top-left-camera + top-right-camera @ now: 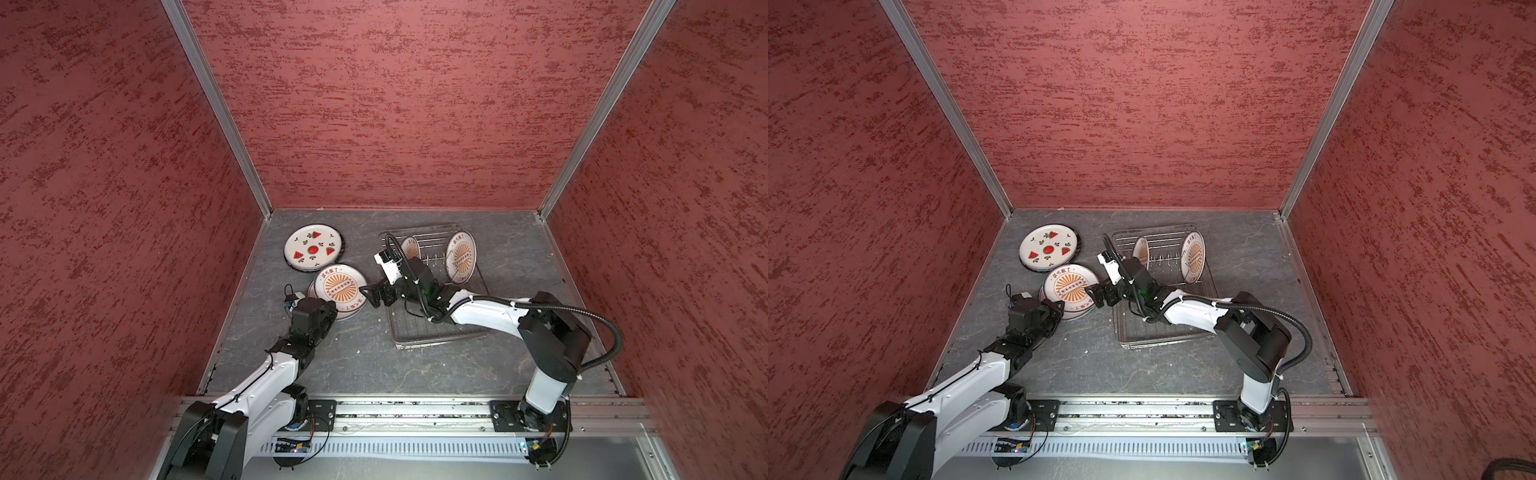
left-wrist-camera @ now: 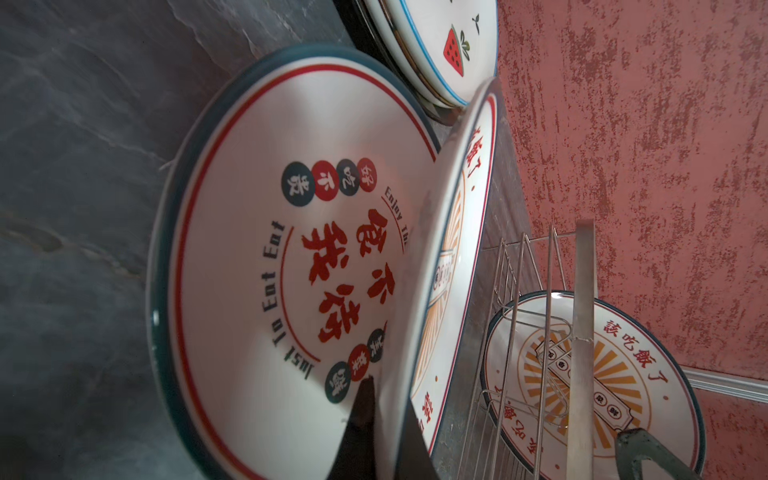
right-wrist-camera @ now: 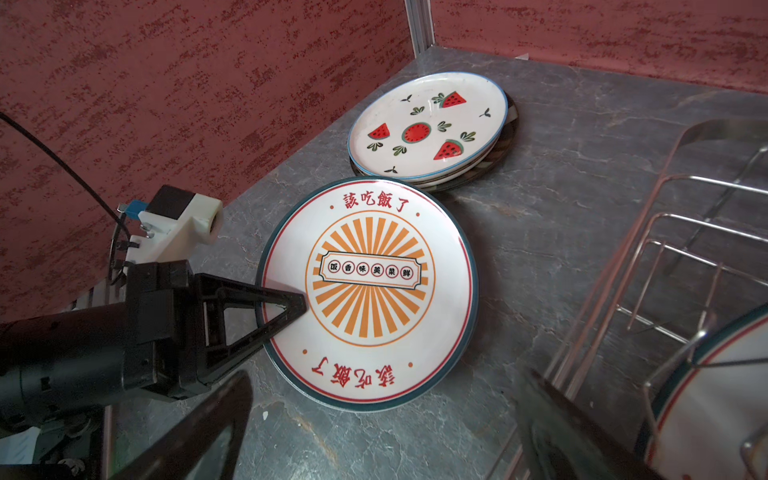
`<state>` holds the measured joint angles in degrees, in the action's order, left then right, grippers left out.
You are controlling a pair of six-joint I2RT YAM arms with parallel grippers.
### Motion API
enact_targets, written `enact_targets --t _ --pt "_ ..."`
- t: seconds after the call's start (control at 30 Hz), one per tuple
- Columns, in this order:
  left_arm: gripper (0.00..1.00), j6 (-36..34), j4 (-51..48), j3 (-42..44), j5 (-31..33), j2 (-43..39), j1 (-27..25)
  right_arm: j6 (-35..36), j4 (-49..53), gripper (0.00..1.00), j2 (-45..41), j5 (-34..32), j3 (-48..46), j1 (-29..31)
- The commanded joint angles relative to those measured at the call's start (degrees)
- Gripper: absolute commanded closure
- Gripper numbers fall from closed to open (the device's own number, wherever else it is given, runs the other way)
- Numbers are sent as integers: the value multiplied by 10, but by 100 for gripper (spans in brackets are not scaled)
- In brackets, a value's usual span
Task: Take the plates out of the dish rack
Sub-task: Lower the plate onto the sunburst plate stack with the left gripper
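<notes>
**Two plates left in the rack, one going down**

I judged the unloading well past halfway. Out on the table (image 1: 353,365), a watermelon plate (image 1: 313,248) topped a small stack near the far left corner. Just beside it the left gripper (image 3: 291,309) was clamped on the rim of a sunburst plate (image 3: 370,291), which I read as being set down. The dish rack (image 1: 415,328) held two more sunburst plates on edge at its far end, the right rack plate (image 1: 460,257) and the left rack plate (image 1: 410,248), apart with bare prongs between them. The right gripper (image 1: 370,296) hung with its jaws wide apart and nothing in them, between the rack's left side and the held plate.

Both top views gave me the count in the rack but hid the lower layers of the stacks. The left wrist view showed what lay under the held plate: a red-lettered plate (image 2: 249,257), flat, with the sunburst plate tilted up off it. The right wrist view showed a dark plate (image 3: 512,124) under the watermelon one, and a left finger lying across the sunburst rim
</notes>
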<state>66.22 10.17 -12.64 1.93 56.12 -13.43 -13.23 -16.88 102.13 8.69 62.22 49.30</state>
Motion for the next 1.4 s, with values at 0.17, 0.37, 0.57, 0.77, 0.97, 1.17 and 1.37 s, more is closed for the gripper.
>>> enact_targets --t 0.17,0.37,0.57,0.77,0.97,1.17,1.37 --pt "88 14 -17 -23 3 16 6 9 1 1 6 -13 18 3" --pt "80 18 -31 -21 18 4 7 10 0 1 7 -12 18 3" --pt "47 23 -49 -23 37 0 6 10 -1 1 8 -12 18 4" --pt "39 14 -87 -30 74 -25 -3 11 1 1 11 -9 22 4" --pt "30 11 -126 -37 122 -50 -16 12 4 1 13 -11 25 3" --pt "30 -1 -107 -41 123 -35 -26 11 -8 1 4 -14 17 3" --pt "30 -8 -120 -60 147 -15 -48 9 -27 1 -11 -21 2 3"
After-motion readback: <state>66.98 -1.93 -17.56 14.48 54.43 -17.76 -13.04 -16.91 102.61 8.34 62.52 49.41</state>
